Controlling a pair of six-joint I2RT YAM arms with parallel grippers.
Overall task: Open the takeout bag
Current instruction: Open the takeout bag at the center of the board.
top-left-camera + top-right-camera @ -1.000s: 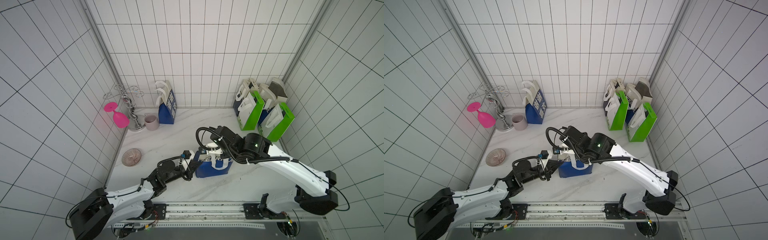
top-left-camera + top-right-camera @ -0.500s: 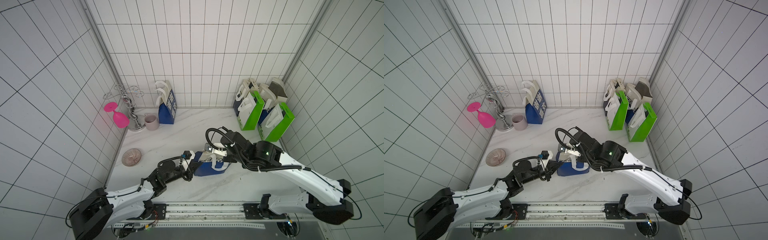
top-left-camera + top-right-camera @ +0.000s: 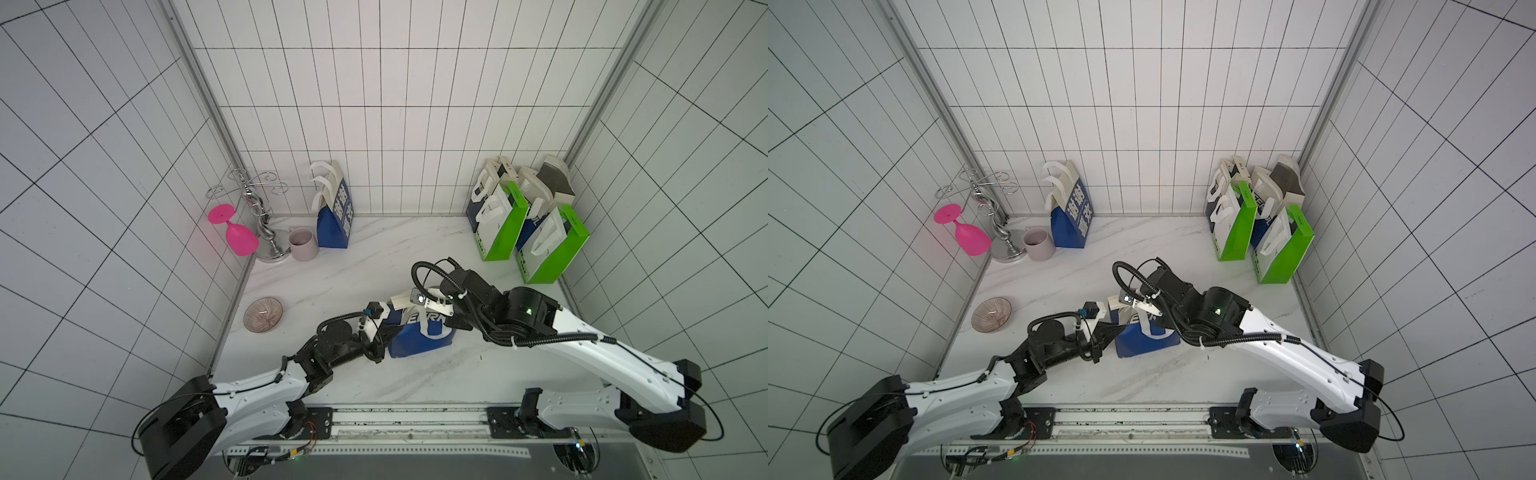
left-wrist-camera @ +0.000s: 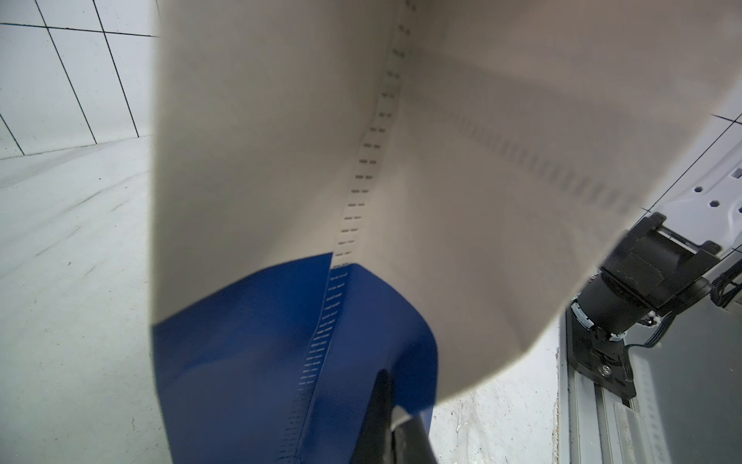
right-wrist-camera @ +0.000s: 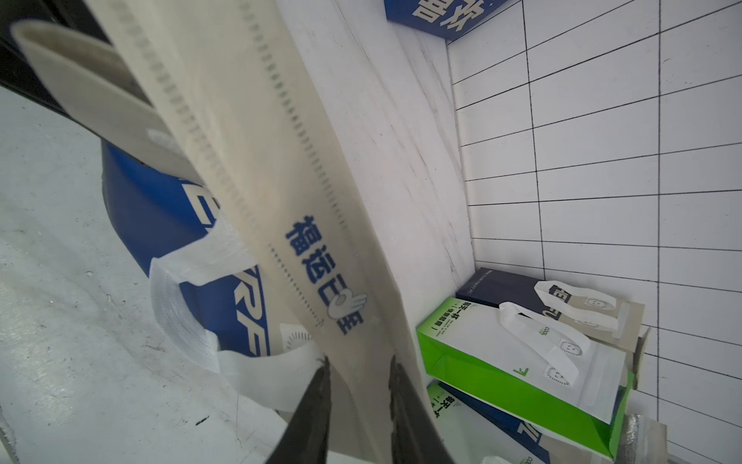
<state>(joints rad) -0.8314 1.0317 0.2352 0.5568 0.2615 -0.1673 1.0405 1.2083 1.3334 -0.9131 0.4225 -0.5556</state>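
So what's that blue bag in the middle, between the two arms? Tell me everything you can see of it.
The blue bag stands on the marble table between both arms. Lower body deep blue with white lettering; top band cream, with a perforated seam and blue Chinese characters. A white loop handle hangs down its front. It looks like soft non-woven fabric. The left gripper is shut on its side edge; the right gripper, jaws open, straddles the cream top.
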